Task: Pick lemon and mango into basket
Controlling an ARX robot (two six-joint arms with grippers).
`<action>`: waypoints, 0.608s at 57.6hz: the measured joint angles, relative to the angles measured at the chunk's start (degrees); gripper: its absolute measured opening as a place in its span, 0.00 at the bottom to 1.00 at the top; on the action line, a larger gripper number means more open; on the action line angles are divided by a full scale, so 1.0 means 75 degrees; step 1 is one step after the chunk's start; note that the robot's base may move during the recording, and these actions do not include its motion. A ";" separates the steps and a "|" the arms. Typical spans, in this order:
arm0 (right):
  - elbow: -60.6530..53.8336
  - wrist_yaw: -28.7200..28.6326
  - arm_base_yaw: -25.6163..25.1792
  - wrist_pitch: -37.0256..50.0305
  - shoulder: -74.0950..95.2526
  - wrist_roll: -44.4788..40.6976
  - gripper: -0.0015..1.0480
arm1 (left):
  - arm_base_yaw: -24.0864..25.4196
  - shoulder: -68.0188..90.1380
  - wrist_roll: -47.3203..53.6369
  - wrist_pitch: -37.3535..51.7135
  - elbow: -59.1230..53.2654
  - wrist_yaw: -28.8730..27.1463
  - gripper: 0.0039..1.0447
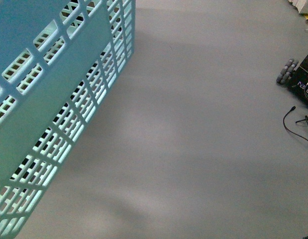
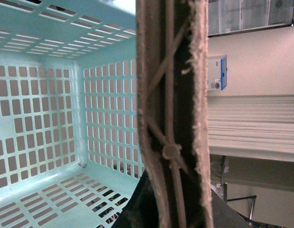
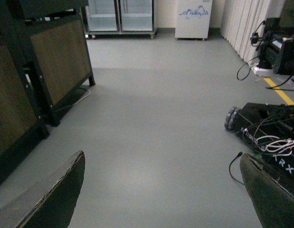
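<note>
Teal basket [image 1: 69, 64] hangs by its handle [image 2: 168, 95], clamped in left tool [image 2: 177, 211]; right tool [image 3: 162, 159] gapes.

Basket [image 1: 59, 84] light teal, walls patterned with rows of small rectangular slots. Handle [image 2: 158, 71] brown, pale frayed edge, pale tie [image 2: 170, 153]. Floor [image 1: 203, 129] plain grey, yellow line [image 3: 281, 91] on it. Mobile base [image 1: 307, 79] black, wheels [image 1: 287, 70] grey, cables [image 3: 275, 144] white. Cabinet panels [image 3: 59, 59] brown, frames black. White unit [image 3: 193, 19] with blue mark.
</note>
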 joint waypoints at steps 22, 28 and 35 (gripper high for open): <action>0.0000 -0.0003 0.0000 0.0000 -0.0003 0.0000 0.92 | 0.0000 0.0000 0.0000 0.0000 0.0003 -0.0003 0.05; 0.0000 0.0000 0.0000 0.0000 -0.0003 -0.0003 0.92 | 0.0000 0.0000 0.0000 0.0000 0.0003 0.0003 0.05; 0.0000 0.0000 0.0000 0.0000 -0.0003 -0.0003 0.92 | 0.0000 0.0000 0.0000 0.0000 0.0003 0.0003 0.05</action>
